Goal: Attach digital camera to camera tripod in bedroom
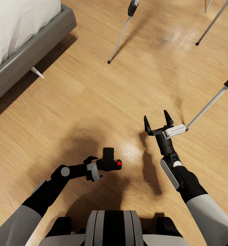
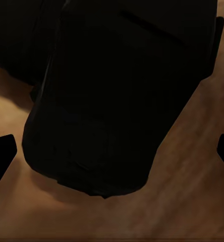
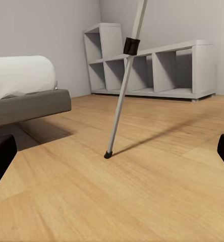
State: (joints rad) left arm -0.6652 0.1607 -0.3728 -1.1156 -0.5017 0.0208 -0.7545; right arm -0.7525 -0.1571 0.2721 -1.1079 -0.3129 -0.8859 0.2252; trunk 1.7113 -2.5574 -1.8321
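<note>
Bed [image 1: 21, 44]: grey frame, white cover, far left on the wood floor [image 1: 76, 102].

Left gripper [image 1: 99, 166]: I have its fingers spread wide around the digital camera [image 1: 110, 162], low before the trunk, red button toward the right. I judge the body rigid, light, smooth-sided, lens fragile; best gripped across the body, base kept free for mounting.

Right gripper [image 1: 158, 123]: fingers spread, grasping nothing.

Camera tripod [image 1: 122, 32]: legs planted ahead and right, one just beside the right gripper; I judge it stiff but tippable.
</note>
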